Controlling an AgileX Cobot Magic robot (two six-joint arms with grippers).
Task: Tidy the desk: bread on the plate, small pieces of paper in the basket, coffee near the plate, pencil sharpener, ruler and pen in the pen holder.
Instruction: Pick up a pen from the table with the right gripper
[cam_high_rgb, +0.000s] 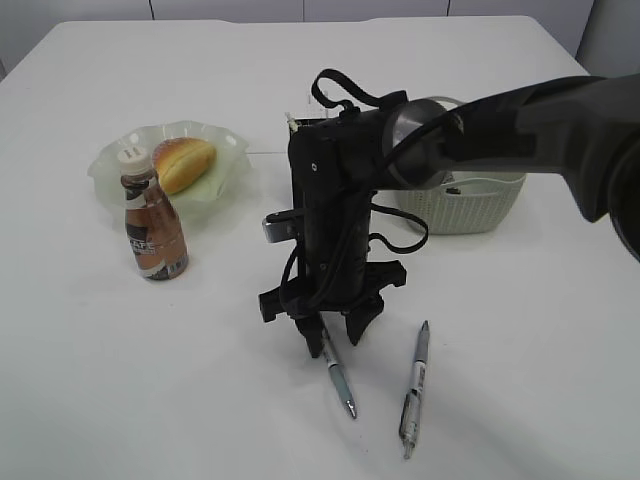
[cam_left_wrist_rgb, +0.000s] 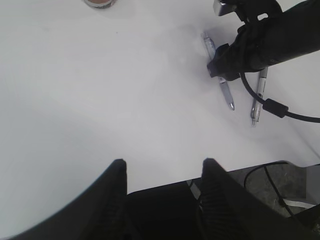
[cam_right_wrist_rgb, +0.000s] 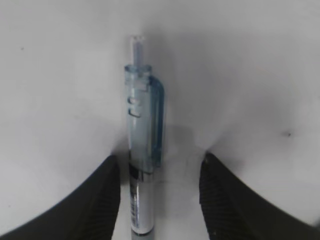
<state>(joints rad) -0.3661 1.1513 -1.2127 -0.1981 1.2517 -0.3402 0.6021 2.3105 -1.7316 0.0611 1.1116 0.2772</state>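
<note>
While the right gripper (cam_high_rgb: 336, 335) stands lowered over the desk (cam_high_rgb: 120, 390), we see its jaws spread either side of a pen (cam_right_wrist_rgb: 142, 150), not pinching it. A second pen (cam_high_rgb: 415, 390) lies just right of that pen. The left gripper (cam_left_wrist_rgb: 162, 172) hangs parted, holding nothing. Far left of the pen, bread (cam_high_rgb: 184, 163) sits on the plate (cam_high_rgb: 225, 165), coffee (cam_high_rgb: 153, 228) beside it.

The right arm (cam_high_rgb: 520, 110) is matte black with a shiny grey joint (cam_high_rgb: 425, 135), looping black cables (cam_high_rgb: 395, 235), and ribbed black fingers (cam_right_wrist_rgb: 100, 200).
</note>
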